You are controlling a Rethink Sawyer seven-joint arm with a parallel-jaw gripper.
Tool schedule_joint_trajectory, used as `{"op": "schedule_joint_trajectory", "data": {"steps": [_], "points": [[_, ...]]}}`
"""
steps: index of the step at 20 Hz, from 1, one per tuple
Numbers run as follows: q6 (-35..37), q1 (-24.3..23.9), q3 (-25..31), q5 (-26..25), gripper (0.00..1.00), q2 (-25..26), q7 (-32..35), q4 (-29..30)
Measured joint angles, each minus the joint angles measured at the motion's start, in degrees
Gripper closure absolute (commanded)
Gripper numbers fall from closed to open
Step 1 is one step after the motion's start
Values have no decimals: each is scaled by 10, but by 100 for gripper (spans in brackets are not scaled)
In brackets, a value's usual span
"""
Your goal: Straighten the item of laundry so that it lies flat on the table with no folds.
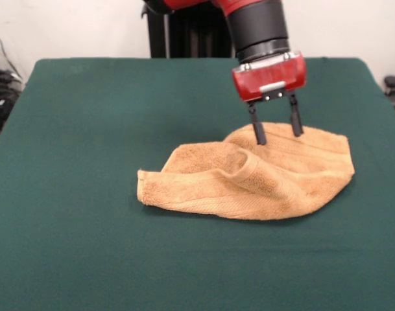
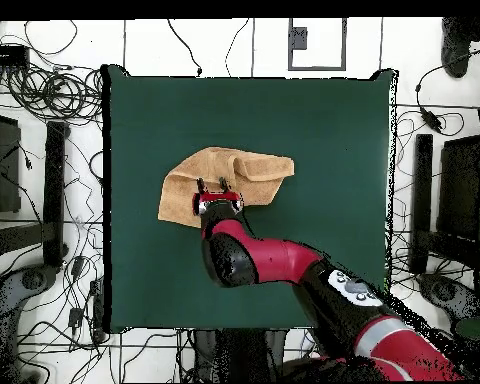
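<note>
The orange-tan towel [image 1: 255, 178] lies rumpled on the green table [image 1: 87, 142], right of centre in the front view, with a folded-over flap and a raised ridge across its middle. In the overhead view the towel [image 2: 184, 180] sits left of centre on the table [image 2: 324, 150]. My gripper [image 1: 276, 127] hangs over the towel's far edge, its two black fingers [image 1: 258, 129] spread apart with their tips a little way above the cloth. They hold nothing. In the overhead view the gripper [image 2: 212, 184] stands at the towel's near edge.
The red and black arm [image 2: 284, 265] reaches across the table from the bottom right of the overhead view. Cables and stands [image 2: 44, 120] lie on the floor around the table. The pedestal [image 1: 184, 29] stands behind the far edge.
</note>
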Motion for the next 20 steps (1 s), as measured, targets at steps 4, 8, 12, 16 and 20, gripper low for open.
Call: {"op": "schedule_joint_trajectory", "data": {"steps": [4, 8, 12, 16, 20], "points": [[-36, 17, -13, 0, 0, 1, 0, 0], [-53, 32, -28, 0, 0, 2, 0, -2], [-49, 30, -25, -5, 0, 4, 0, -7], [-24, 7, -13, -27, 0, 6, 0, -14], [-1, -12, -12, -46, 0, 18, 0, -26]]}}
